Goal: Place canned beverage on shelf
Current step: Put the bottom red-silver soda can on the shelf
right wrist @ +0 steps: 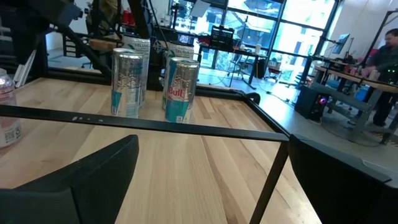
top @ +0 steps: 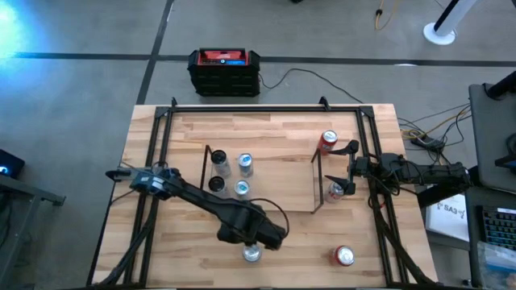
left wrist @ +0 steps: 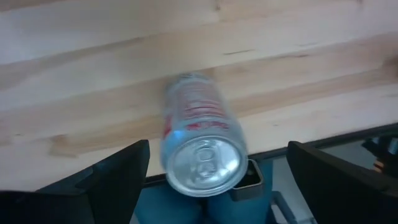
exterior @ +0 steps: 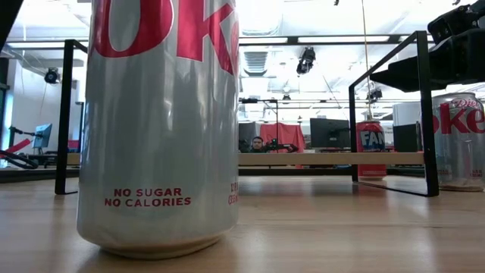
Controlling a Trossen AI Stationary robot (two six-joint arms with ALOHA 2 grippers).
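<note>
A silver Diet Coke can (top: 252, 254) stands upright near the table's near edge; it fills the low view (exterior: 159, 129). My left gripper (top: 256, 242) is open just above it, fingers on either side of the can's top (left wrist: 203, 160), not touching. The shelf (top: 274, 173) has black end frames (exterior: 420, 114) and a wood deck (exterior: 303, 158). My right gripper (top: 348, 167) is open and empty at the shelf's right end (right wrist: 211, 180). A second Diet Coke can (top: 336, 191) stands upright beside it (exterior: 458, 140).
Several cans (top: 232, 175) stand on the shelf's left end, four showing in the right wrist view (right wrist: 180, 90). A red can (top: 328, 141) stands by the right end frame. A red-topped can (top: 344, 256) stands at the near right. A black tubular frame (top: 242, 108) rims the table.
</note>
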